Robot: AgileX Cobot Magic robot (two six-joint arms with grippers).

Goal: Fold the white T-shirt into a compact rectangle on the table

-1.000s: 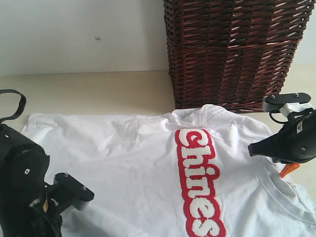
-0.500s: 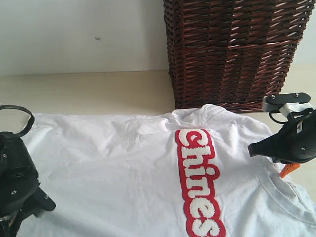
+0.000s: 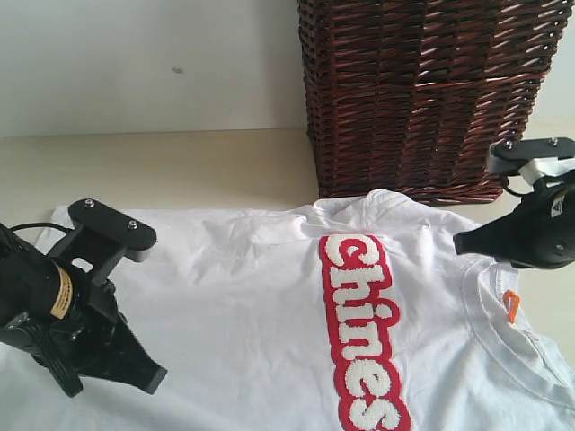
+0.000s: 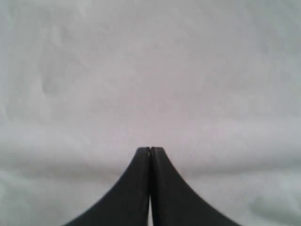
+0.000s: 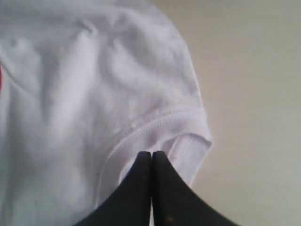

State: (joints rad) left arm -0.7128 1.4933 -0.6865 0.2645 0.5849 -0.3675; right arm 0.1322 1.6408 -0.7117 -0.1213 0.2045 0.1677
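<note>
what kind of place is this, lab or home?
Probably a lab test bench: white T-shirt spread on a beige table, wicker basket by a plain wall, left gripper and right gripper over the shirt.

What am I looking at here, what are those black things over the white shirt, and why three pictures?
It is a robot with two arms, each ending in a gripper, a two-fingered pincer. The wide picture comes from a camera off the arms: a white T-shirt lies spread on a beige table, with a dark wicker basket behind. The left gripper is over the shirt's plain cloth, the right gripper at a sleeve's edge. The two close pictures come from cameras on the wrists, looking along the black fingers. Both grippers are shut, and neither seems to hold anything.
</note>
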